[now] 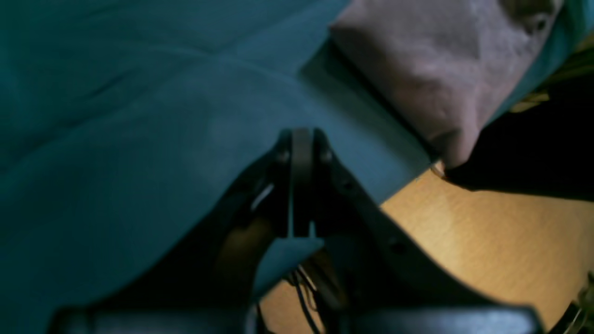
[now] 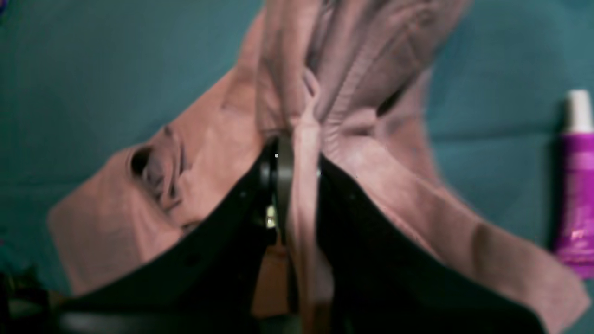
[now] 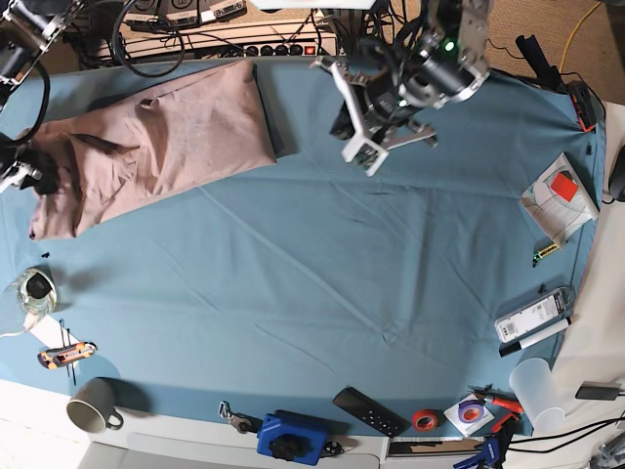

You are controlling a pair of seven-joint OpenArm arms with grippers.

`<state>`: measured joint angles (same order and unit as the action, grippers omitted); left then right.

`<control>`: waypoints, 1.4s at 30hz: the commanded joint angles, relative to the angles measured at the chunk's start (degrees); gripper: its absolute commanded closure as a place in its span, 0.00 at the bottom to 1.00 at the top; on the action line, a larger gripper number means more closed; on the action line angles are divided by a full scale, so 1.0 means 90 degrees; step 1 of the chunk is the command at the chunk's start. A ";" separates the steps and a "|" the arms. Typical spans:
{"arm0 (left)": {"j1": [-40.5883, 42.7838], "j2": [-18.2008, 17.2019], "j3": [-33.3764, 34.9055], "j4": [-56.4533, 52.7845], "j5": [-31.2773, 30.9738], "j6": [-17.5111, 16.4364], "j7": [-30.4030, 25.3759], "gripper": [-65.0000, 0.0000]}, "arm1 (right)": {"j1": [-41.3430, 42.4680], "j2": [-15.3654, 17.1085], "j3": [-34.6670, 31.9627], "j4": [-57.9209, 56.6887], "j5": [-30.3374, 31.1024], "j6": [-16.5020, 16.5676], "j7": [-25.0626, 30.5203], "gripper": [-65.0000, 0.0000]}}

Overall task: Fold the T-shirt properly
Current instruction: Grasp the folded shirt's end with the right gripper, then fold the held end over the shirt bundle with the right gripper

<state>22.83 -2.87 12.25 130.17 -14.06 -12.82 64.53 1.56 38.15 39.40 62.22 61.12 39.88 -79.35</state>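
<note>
Tablecloth [image 3: 322, 283] of teal-blue fabric is spread over nearly the whole table in the base view, creased in long shallow folds. At the far left of it the T-shirt [image 3: 156, 147], a dusty pinkish-brown garment, is laid out wrinkled, its wide end reaching toward the table's far edge and its narrower end trailing down to the left edge. In the right wrist view the T-shirt [image 2: 385, 176] is seen bunched into ridges, and a fold of it is pinched between the black fingers of the right gripper [image 2: 297, 153], whose jaws are pressed together on the cloth. In the base view that gripper [image 3: 21, 174] is glimpsed only at the left edge, just at the shirt's near end. The left gripper [image 3: 363, 149] is held above the cloth near the far edge, to the right of the shirt and apart from it; in the left wrist view its jaws [image 1: 302, 139] are closed on each other with nothing between them, over the tablecloth's edge and a strip of bare wooden surface [image 1: 487, 241]. Smaller things are scattered along the near and right edges: a blue device [image 3: 290, 437], a grey mug [image 3: 93, 405], a black remote [image 3: 370, 411], a red tape roll [image 3: 424, 420].
</note>
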 commanded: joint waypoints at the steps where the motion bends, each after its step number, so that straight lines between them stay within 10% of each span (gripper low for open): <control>1: 0.0070 0.0022 -0.0058 0.0223 -0.0058 -0.0012 -0.0151 1.00 | -0.0058 0.0163 0.0044 0.0277 0.0163 0.0014 0.0034 1.00; 7: 0.0325 -0.0236 -0.0287 0.0537 -0.0056 -0.0010 -0.0170 1.00 | -0.0777 -0.0177 0.0044 0.1790 0.0495 0.0014 -0.0072 1.00; 15: 0.0447 -0.0248 -0.0352 0.0537 -0.0061 -0.0007 -0.0172 1.00 | -0.1343 -0.0396 0.0044 0.3968 0.2647 0.0014 -0.0072 1.00; 42: 0.0954 -0.0245 -0.0352 0.0537 -0.0248 0.0260 -0.0325 1.00 | -0.2113 -0.0410 -0.3211 0.4813 0.2653 0.0014 -0.0072 1.00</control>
<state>31.22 -5.26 8.97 133.99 -15.70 -10.09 62.74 -17.93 33.32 10.11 104.73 83.20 39.92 -81.14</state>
